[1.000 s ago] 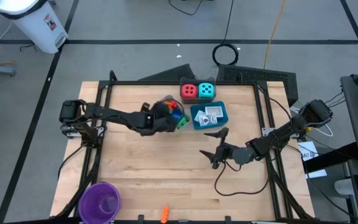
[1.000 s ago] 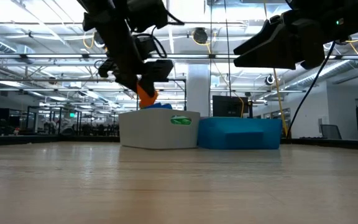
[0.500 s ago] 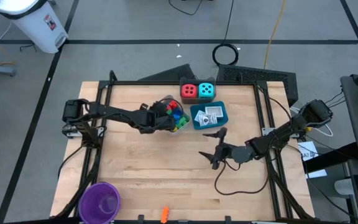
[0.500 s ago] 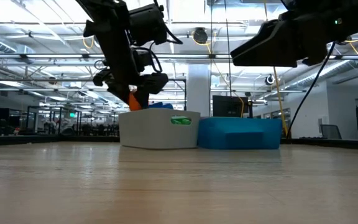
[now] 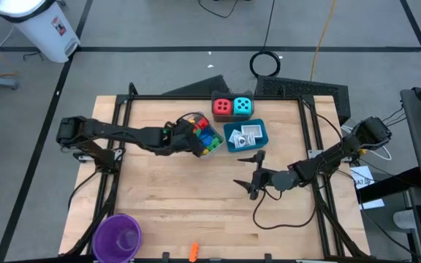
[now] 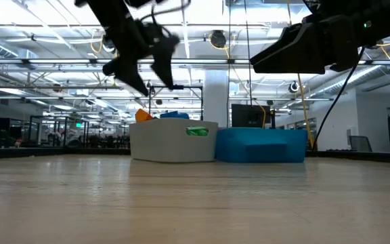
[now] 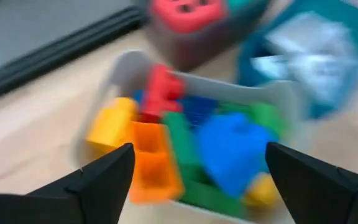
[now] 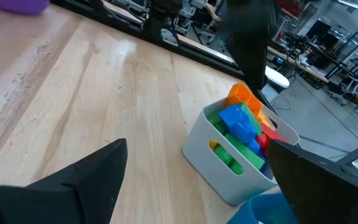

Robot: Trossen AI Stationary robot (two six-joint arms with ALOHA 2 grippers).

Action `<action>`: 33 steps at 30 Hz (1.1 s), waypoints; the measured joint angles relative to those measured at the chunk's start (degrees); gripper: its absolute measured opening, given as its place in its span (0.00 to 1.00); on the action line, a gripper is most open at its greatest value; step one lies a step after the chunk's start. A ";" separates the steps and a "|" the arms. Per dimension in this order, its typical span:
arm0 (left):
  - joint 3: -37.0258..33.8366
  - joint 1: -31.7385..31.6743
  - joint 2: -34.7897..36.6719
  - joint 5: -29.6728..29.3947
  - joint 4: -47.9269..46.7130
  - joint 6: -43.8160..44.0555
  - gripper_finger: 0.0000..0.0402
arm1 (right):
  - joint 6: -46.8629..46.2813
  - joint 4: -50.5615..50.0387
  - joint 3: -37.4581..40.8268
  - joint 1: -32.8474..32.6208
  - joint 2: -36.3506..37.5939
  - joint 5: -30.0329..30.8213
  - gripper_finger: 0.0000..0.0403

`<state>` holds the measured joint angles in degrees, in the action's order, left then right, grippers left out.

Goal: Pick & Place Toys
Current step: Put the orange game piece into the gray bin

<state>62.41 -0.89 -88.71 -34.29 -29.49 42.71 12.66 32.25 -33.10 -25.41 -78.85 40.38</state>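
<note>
A grey tray (image 5: 215, 146) at the table's middle holds a heap of red, blue, green, yellow and orange bricks (image 7: 191, 143). An orange brick (image 6: 143, 116) lies on top at the tray's left end. My left gripper (image 6: 156, 85) hangs open just above and to the left of the tray (image 6: 175, 141), with nothing between its fingers. My right gripper (image 5: 248, 169) waits open over bare wood right of centre, facing the tray (image 8: 229, 177). The red die (image 5: 222, 107) and the cyan die (image 5: 243, 107) sit side by side behind the tray. White packets (image 5: 247, 134) lie in a blue tray.
The blue tray (image 5: 258, 143) stands right beside the grey one. A purple cup (image 5: 118, 237) sits at the near left corner, and a lone orange brick (image 5: 194, 251) at the near edge. Bare wood stretches across the table's near half. A black frame runs round the table.
My left gripper carried an orange brick down to the grey tray's left end, opened and let it go. The brick now lies on the heap in the tray. The gripper still hangs near the tray's left end.
</note>
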 joint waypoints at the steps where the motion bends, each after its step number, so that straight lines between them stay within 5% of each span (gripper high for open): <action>1: 0.00 0.88 1.08 1.61 0.52 -0.02 0.89 | -0.01 0.00 0.00 0.00 0.00 0.00 0.89; 7: 0.02 10.34 2.04 11.95 5.08 1.30 0.85 | -0.02 -0.02 0.00 0.00 0.00 0.00 0.89; 16: 0.04 29.21 -9.14 26.77 16.48 -5.82 0.85 | -1.50 -0.36 -0.02 0.41 -0.02 -0.01 0.89; 23: 0.03 40.65 -21.33 28.14 26.22 -8.13 0.85 | -1.45 1.29 0.00 1.56 -0.02 -0.15 0.89; 33: 0.25 43.46 -24.81 23.54 26.89 1.88 0.85 | -1.09 2.82 0.00 3.83 -0.02 -2.67 0.89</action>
<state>62.66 42.57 -113.52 -10.75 -2.60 44.59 11.57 35.07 -33.10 -21.58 -78.87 37.71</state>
